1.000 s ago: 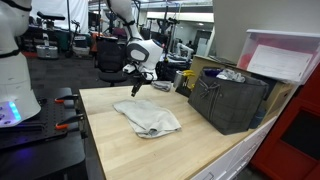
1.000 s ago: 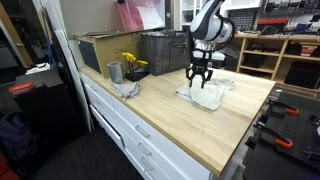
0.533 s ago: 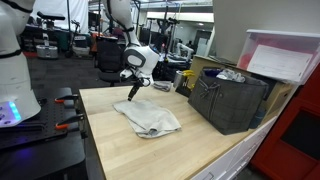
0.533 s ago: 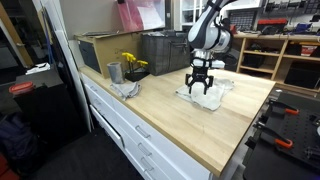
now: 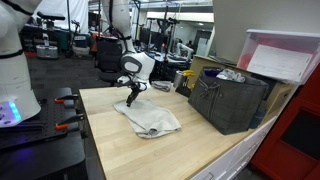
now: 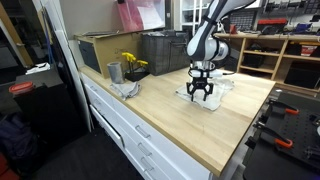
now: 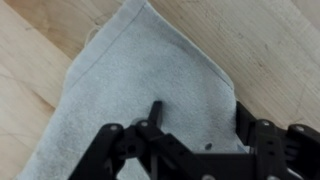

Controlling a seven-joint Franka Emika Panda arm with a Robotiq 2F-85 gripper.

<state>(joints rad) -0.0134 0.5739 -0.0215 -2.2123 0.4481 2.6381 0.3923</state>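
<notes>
A light grey cloth [image 5: 152,118] lies crumpled flat on the wooden table [image 5: 190,150], also seen as the cloth [image 6: 209,97] near the table's far side. My gripper [image 5: 131,98] points down over the cloth's end nearest the arm base, low above it or touching it; in an exterior view the gripper [image 6: 202,95] covers part of the cloth. In the wrist view the cloth [image 7: 140,70] fills the space under my gripper [image 7: 200,112]. The black fingers [image 7: 155,110] stand apart with only cloth surface showing between them. The jaws are open.
A dark crate [image 5: 230,100] with a clear plastic box [image 5: 285,55] above it stands at one table end. An exterior view shows the crate [image 6: 165,50], yellow flowers [image 6: 132,63], a metal cup [image 6: 114,72] and a second rag [image 6: 126,89] along the table.
My gripper has come down from above the table onto the cloth's end and shifted slightly toward the arm base. The cloth has not moved.
</notes>
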